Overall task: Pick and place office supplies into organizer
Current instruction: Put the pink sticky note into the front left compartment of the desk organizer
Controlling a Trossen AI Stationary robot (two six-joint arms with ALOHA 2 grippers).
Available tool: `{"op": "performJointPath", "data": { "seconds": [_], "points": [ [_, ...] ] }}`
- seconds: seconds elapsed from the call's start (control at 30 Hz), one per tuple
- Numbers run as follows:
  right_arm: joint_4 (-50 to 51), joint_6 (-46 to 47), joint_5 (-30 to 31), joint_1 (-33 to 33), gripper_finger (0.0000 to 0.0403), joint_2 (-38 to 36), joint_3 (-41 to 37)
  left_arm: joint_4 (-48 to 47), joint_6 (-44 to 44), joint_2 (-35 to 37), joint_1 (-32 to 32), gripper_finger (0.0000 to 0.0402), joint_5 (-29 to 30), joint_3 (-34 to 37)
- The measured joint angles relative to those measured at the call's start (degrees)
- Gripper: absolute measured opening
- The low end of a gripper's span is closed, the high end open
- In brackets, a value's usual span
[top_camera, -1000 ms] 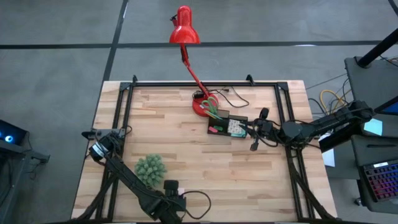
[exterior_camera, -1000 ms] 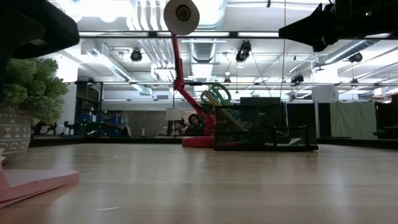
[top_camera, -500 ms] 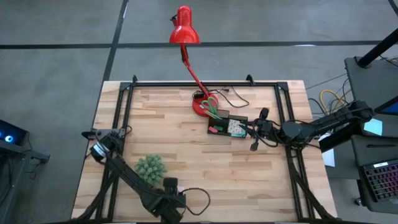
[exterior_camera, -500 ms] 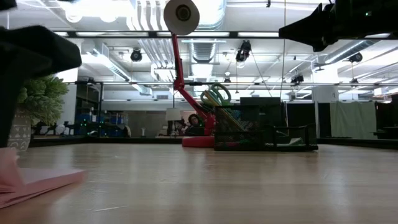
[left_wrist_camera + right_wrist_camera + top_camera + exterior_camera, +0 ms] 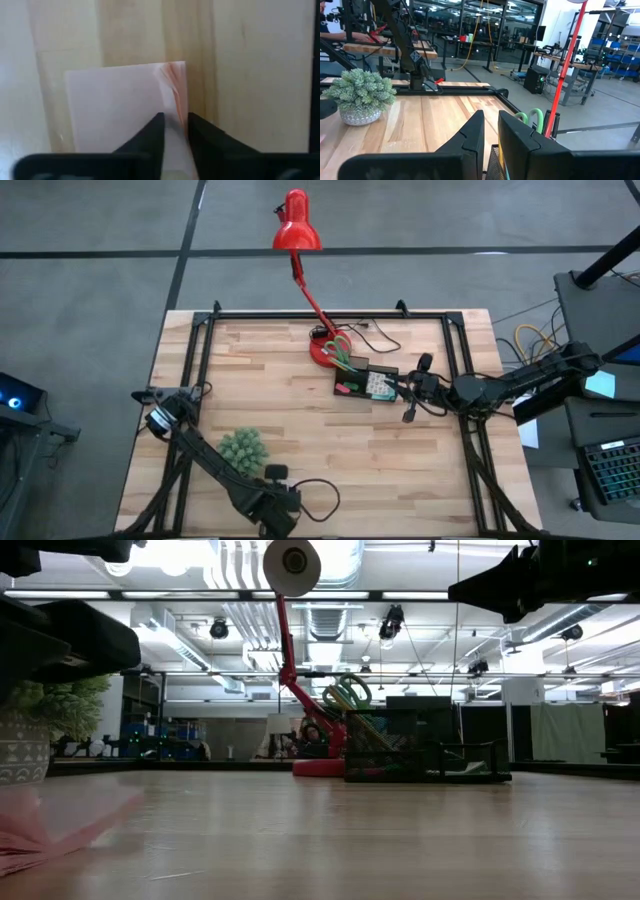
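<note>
The left gripper (image 5: 175, 131) pinches the pink sticky-note pad (image 5: 125, 107) at its edge, near the table's front. The organizer (image 5: 365, 385) (scissors (image 5: 338, 350) already inside) lies far ahead; carrying remains. The right gripper (image 5: 490, 131) waits beside it, clenched empty.

A: What colours stand out on the pale striped wooden table (image 5: 300, 430)?

B: A bright red desk lamp (image 5: 296, 225), green scissor handles (image 5: 346, 693) and a black organizer (image 5: 366, 385).

A: Under the left arm?

B: A pale pink sticky-note pad (image 5: 125, 100); nearby, a green fuzzy plant (image 5: 361, 89) in a grey-and-white patterned pot (image 5: 356, 117).
</note>
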State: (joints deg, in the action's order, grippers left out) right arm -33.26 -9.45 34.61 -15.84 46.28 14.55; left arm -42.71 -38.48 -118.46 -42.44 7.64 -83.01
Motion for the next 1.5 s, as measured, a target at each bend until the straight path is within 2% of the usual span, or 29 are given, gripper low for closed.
{"op": "performJointPath", "data": {
  "seconds": [0.1,0.17,0.5,0.97,1.23,1.5],
  "points": [
    [0.0,0.0,0.0,0.0,0.0047,0.0,0.0,0.4,1.4,-0.1,0.1,0.0022,-1.9,0.0],
    [0.0,0.0,0.0,0.0,0.0047,0.0,0.0,0.4,1.8,-0.1,0.2,0.0007,-2.3,0.0],
    [0.0,0.0,0.0,0.0,0.0048,0.0,0.0,0.5,4.7,2.6,1.5,0.0000,-5.3,0.2],
    [0.0,0.0,0.0,0.0,0.0048,0.0,0.0,-0.3,6.7,8.9,3.9,0.0000,-4.1,-0.3],
    [-0.1,0.0,0.0,0.0,0.0047,0.0,0.0,-0.3,12.6,9.0,6.5,0.0000,-3.7,-1.7],
    [-0.2,0.0,0.5,0.0,0.0047,-0.1,0.0,0.4,23.3,9.1,11.0,0.0000,1.5,-4.7]
  ]
}}
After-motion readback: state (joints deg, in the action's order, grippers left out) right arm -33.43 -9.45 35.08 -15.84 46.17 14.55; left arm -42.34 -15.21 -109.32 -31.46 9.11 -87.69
